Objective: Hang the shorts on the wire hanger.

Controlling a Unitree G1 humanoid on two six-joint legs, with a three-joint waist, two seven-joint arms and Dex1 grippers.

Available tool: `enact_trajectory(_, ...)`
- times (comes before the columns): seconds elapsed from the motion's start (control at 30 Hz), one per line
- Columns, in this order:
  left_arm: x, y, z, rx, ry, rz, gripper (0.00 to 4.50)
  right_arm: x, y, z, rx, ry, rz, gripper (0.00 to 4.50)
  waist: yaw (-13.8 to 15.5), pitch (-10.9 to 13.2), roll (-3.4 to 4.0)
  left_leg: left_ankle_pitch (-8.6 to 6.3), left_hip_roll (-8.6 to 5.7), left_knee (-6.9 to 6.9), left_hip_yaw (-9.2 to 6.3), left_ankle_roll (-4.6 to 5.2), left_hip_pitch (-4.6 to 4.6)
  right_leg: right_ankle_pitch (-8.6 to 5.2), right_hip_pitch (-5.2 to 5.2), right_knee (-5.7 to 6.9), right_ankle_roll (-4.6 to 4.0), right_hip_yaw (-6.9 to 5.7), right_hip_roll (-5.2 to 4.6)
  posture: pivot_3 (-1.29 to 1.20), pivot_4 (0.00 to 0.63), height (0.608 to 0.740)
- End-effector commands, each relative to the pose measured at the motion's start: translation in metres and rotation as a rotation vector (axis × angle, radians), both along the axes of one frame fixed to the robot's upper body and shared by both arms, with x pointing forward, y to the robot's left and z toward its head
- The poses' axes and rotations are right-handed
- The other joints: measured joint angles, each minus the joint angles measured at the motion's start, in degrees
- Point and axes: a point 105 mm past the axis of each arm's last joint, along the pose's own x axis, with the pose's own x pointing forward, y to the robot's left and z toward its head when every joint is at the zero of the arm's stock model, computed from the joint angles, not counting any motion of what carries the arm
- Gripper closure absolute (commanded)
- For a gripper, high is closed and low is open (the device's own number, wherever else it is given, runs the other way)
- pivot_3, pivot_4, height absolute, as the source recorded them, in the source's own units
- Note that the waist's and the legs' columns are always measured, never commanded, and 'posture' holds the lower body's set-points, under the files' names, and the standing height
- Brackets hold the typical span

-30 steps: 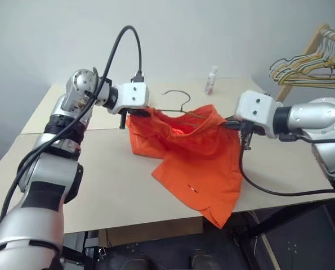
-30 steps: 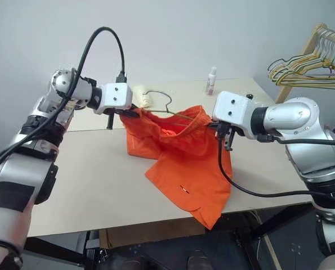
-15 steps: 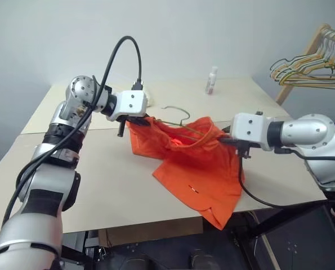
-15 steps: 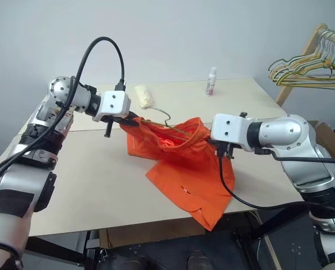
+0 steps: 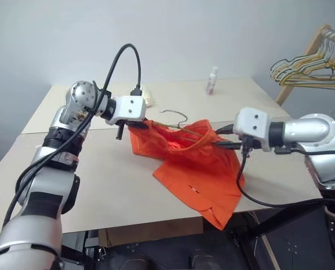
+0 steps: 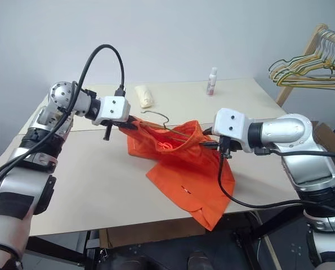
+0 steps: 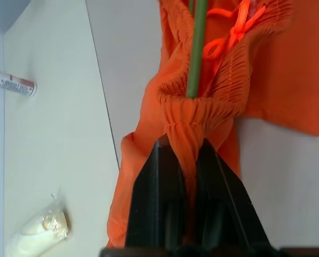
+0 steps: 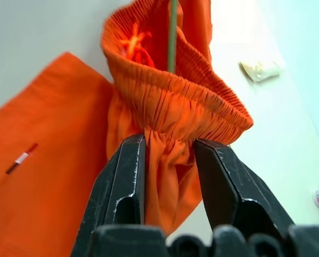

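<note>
Two grippers stand at opposite ends of the waistband of the shorts [image 5: 191, 163], which lie half on the table [image 5: 99, 180] with one leg drooping over its front edge. The left gripper [image 7: 184, 160] is pinched tight on a bunched fold of elastic; the right gripper [image 8: 167, 155] has its jaws part open, fabric between them, though whether it truly grips I cannot tell. The hanger [image 5: 175, 119] sits threaded inside the waist opening, its hook poking out toward the back of the table. The shorts look light, limp and a bit slippery (they sag wherever unsupported), so the gathered waistband is the sensible hold. The thin, stiff hanger could well tip or slide out if the band goes slack.
</note>
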Motion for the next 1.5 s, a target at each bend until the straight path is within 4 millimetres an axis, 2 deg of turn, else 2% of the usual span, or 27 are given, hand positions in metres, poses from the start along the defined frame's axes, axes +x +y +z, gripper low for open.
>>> enact_trajectory(0.03, -0.002, -0.006, 0.014, -0.031, -0.039, -0.034, 4.50, -0.003, -0.003, 0.008, 0.017, -0.017, 0.017, 2.76, -0.05, 0.00, 0.00, 0.00, 0.00, 0.00, 0.01, 0.00, 0.00, 0.00, -0.01, 0.00, 0.00, 0.00, 0.00, -0.05, 0.000, 0.740)
enact_trajectory(0.3, -0.006, -0.011, 0.021, -0.074, -0.022, -0.062, 4.50, 0.014, -0.003, -0.004, -0.015, -0.028, -0.056, 2.76, -0.20, 0.00, 0.00, 0.00, 0.01, -0.01, 0.02, 0.00, 0.01, 0.00, -0.03, 0.02, 0.00, 0.01, 0.01, -0.05, 0.000, 0.740)
enact_trajectory(0.6, -0.011, -0.017, 0.028, -0.142, 0.004, -0.086, 4.50, 0.019, 0.005, -0.008, 0.017, -0.005, -0.075, 2.76, -0.16, 0.00, 0.00, 0.01, 0.01, 0.00, 0.01, -0.02, 0.00, 0.00, -0.03, 0.02, 0.00, 0.02, 0.00, -0.05, 0.000, 0.740)
enact_trajectory(0.83, -0.011, -0.016, 0.025, -0.126, 0.008, -0.091, 4.50, 0.020, 0.008, -0.010, 0.050, 0.044, -0.096, 2.76, -0.18, 0.00, 0.00, 0.04, 0.00, 0.00, 0.01, -0.07, -0.01, 0.00, -0.04, 0.02, 0.00, 0.02, 0.00, -0.05, 0.000, 0.740)
enact_trajectory(0.93, -0.009, -0.012, 0.019, -0.089, -0.001, -0.077, 4.50, 0.020, 0.007, -0.002, 0.102, 0.058, -0.106, 3.31, -0.19, 0.00, 0.00, 0.04, 0.01, -0.01, 0.01, -0.07, 0.00, 0.00, -0.04, 0.02, 0.00, 0.01, 0.00, -0.05, 0.000, 0.740)
enact_trajectory(1.03, -0.008, -0.013, 0.018, -0.102, 0.003, -0.075, 4.50, 0.018, 0.006, 0.000, 0.116, 0.069, -0.102, 4.31, -0.20, 0.00, 0.00, 0.04, 0.00, -0.01, 0.00, -0.07, -0.01, 0.00, -0.04, 0.02, 0.00, 0.01, 0.00, -0.06, 0.000, 0.740)
enact_trajectory(1.07, -0.007, -0.013, 0.018, -0.108, -0.002, -0.071, 4.50, 0.017, 0.006, -0.001, 0.112, 0.070, -0.101, 4.49, -0.20, 0.00, 0.00, 0.04, 0.00, -0.01, 0.01, -0.07, 0.00, 0.00, -0.04, 0.02, 0.00, 0.01, 0.00, -0.06, 0.000, 0.740)
enact_trajectory(1.13, -0.003, -0.011, 0.018, -0.103, -0.021, -0.050, 4.50, 0.016, 0.005, -0.003, 0.101, 0.074, -0.098, 4.49, -0.18, 0.00, 0.00, 0.04, 0.00, -0.01, 0.00, -0.07, 0.00, 0.00, -0.03, 0.02, 0.00, 0.01, 0.00, -0.06, 0.000, 0.740)
enact_trajectory(1.33, 0.001, -0.008, 0.024, -0.193, 0.002, -0.027, 2.53, 0.012, 0.002, -0.005, 0.103, 0.085, -0.103, 4.50, -0.23, 0.00, 0.00, 0.04, 0.00, -0.01, 0.01, -0.07, -0.01, 0.00, -0.05, 0.02, 0.00, 0.01, 0.00, -0.06, 0.000, 0.740)
enact_trajectory(1.5, 0.002, 0.001, 0.034, -0.238, 0.001, -0.008, 0.84, 0.008, -0.008, -0.002, 0.136, 0.101, -0.146, 4.50, -0.17, 0.00, 0.00, 0.03, 0.00, 0.00, 0.00, -0.06, -0.02, 0.00, -0.04, 0.02, 0.00, 0.01, -0.01, -0.06, 0.000, 0.740)
